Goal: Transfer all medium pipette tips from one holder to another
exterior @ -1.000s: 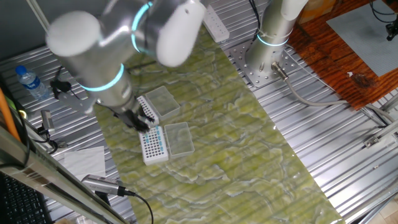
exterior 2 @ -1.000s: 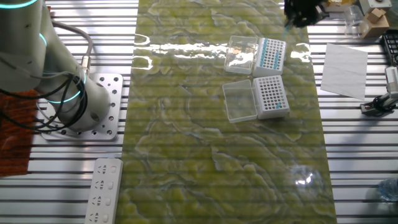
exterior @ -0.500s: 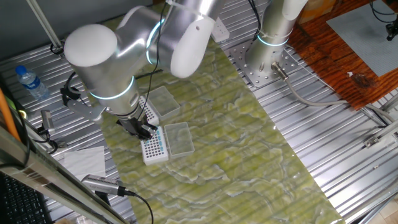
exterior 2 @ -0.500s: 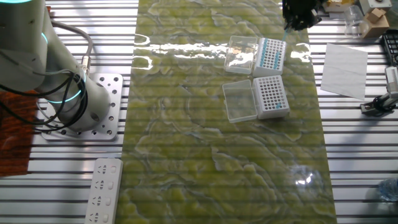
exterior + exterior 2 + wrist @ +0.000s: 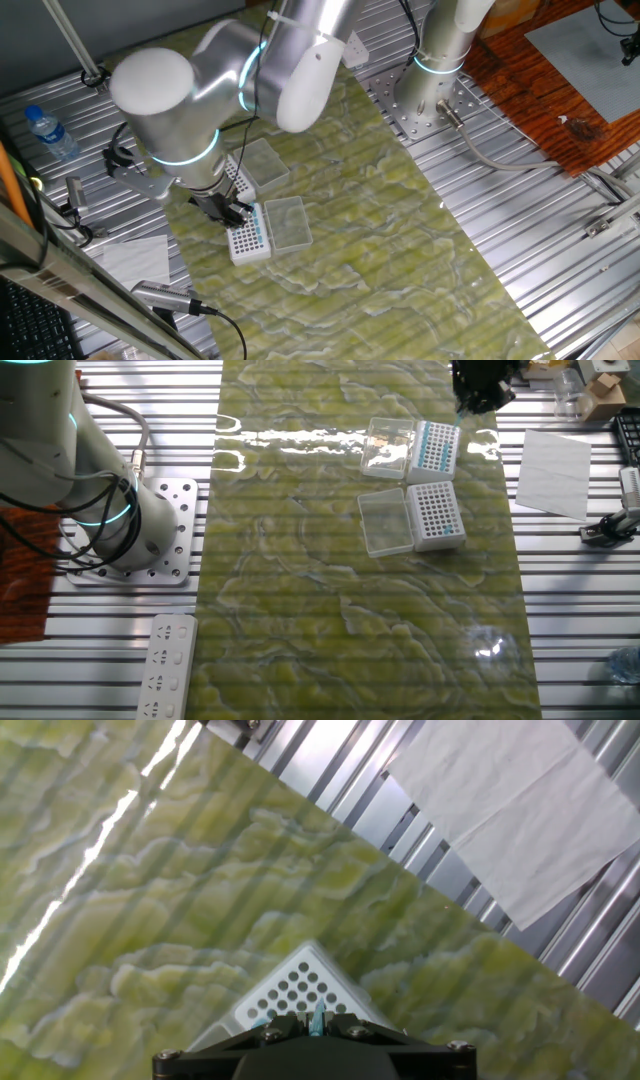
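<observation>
Two white holders lie on the green mat with their clear lids open. One holder point(image 5: 437, 447) point(image 5: 250, 233) carries rows of light-blue medium pipette tips point(image 5: 432, 450). The other holder point(image 5: 437, 512) point(image 5: 238, 181) shows mostly dark empty holes. My gripper point(image 5: 472, 398) point(image 5: 228, 211) hangs just above the tip-filled holder, at its edge toward the paper. In the hand view the gripper point(image 5: 319, 1022) is shut on one light-blue tip point(image 5: 319, 1015). A white holder corner point(image 5: 300, 985) with empty holes lies right below it.
Clear lids point(image 5: 388, 444) point(image 5: 385, 520) lie beside the holders. A white paper sheet point(image 5: 555, 468) point(image 5: 500, 800) rests on the slatted metal table past the mat edge. The arm's base point(image 5: 150, 530), a power strip point(image 5: 165, 665) and a water bottle point(image 5: 45, 130) stand further off.
The arm has stayed over the holders and the gripper has come down slightly toward the tip-filled holder. It stays shut on the tip throughout.
</observation>
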Tool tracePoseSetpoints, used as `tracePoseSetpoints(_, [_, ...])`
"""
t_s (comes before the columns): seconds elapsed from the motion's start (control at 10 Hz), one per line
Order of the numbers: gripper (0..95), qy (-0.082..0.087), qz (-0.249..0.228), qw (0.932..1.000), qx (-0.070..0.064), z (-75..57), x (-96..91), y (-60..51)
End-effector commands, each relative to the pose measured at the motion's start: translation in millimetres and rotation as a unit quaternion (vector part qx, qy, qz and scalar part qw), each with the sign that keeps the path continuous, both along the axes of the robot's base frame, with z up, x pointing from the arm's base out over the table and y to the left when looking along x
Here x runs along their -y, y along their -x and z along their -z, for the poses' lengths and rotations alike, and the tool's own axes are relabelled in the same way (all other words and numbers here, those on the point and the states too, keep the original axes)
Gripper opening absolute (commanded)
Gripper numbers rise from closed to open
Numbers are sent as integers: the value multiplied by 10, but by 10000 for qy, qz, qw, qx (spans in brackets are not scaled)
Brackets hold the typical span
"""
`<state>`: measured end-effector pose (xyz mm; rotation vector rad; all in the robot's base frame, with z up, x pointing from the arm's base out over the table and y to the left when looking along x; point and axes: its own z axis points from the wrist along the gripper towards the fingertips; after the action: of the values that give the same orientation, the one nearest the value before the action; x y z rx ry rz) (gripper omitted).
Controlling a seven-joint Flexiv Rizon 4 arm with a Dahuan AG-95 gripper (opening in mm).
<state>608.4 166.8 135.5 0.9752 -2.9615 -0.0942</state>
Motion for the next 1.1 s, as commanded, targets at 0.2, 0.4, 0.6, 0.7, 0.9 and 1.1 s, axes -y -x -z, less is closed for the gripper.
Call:
tracePoseSetpoints(0.2, [0,12,-32,10000,47,50,24,17])
tracePoseSetpoints(0.4, [0,37,3,10000,80,85,-11,18])
tracePoseSetpoints(0.6, [0,45,6,9999,110,110,-22,16])
tracePoseSetpoints(0.7, [0,45,4,9999,118,114,-22,15])
tracePoseSetpoints(0.9, [0,37,-8,9999,134,110,-21,20])
tracePoseSetpoints(1.1, [0,39,-4,9999,134,95,-24,25])
